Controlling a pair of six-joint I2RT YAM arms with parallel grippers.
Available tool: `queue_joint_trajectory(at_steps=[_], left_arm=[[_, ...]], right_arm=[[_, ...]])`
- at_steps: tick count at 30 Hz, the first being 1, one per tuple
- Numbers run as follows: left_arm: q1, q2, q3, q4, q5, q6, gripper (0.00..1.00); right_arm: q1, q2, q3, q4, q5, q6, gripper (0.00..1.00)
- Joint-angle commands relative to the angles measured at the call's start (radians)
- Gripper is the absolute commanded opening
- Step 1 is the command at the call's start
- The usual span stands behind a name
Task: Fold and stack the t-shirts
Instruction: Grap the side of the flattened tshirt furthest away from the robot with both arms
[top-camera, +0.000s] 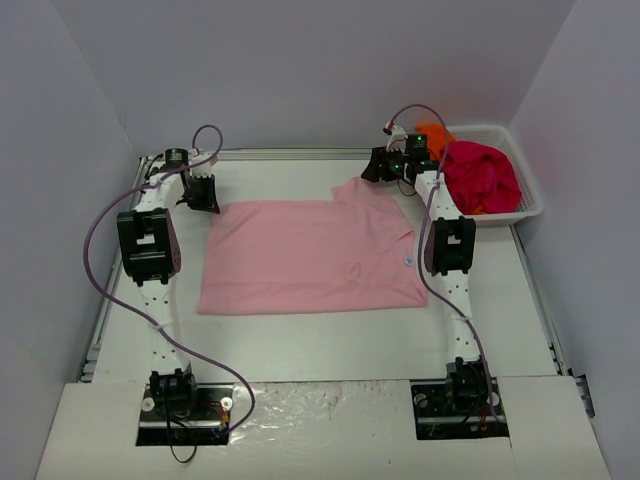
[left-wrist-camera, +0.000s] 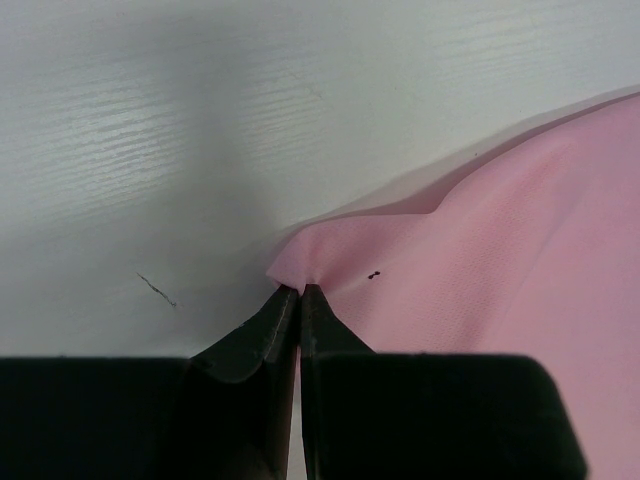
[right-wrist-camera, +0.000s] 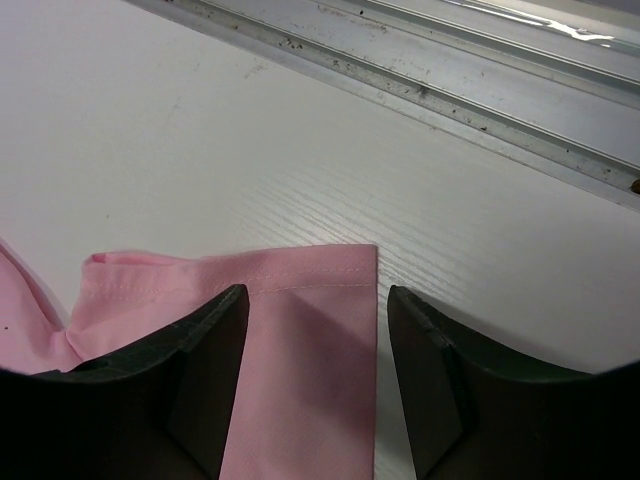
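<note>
A light pink t-shirt (top-camera: 310, 255) lies spread flat in the middle of the white table, its small white neck label (top-camera: 408, 260) near the right edge. My left gripper (top-camera: 205, 195) sits at the shirt's far left corner. In the left wrist view that gripper (left-wrist-camera: 300, 289) is shut on a pinch of the pink cloth (left-wrist-camera: 500, 260) at the corner. My right gripper (top-camera: 385, 165) is at the far right sleeve. In the right wrist view it (right-wrist-camera: 316, 292) is open, its fingers straddling the stitched sleeve hem (right-wrist-camera: 300, 350), which lies flat on the table.
A white mesh basket (top-camera: 530, 195) stands at the back right, holding a magenta-red t-shirt (top-camera: 480, 175) and an orange one (top-camera: 435, 133). A metal rail (right-wrist-camera: 480, 90) runs along the table's far edge just beyond the right gripper. Grey walls close in the sides.
</note>
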Motion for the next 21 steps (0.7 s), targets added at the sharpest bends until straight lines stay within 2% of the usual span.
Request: queue_joint_trajectory(at_steps=[1, 12, 15, 16, 21], left_arm=[[-0.008, -0.029, 0.046, -0.021, -0.015, 0.021, 0.02], [-0.006, -0.013, 0.063, -0.031, -0.009, 0.021, 0.02], [-0.006, -0.013, 0.061, -0.032, -0.007, 0.022, 0.02], [-0.006, -0.013, 0.061, -0.032, -0.007, 0.022, 0.02], [-0.006, -0.011, 0.058, -0.029, -0.002, 0.018, 0.02]], right_arm=[[0.005, 0.008, 0.022, -0.034, -0.039, 0.013, 0.54], [0.014, 0.018, 0.007, -0.034, -0.074, 0.070, 0.52], [0.013, 0.021, 0.011, -0.035, -0.068, 0.074, 0.42], [0.014, 0.023, 0.011, -0.035, -0.063, 0.078, 0.34], [0.013, 0.028, 0.021, -0.035, -0.037, 0.087, 0.24]])
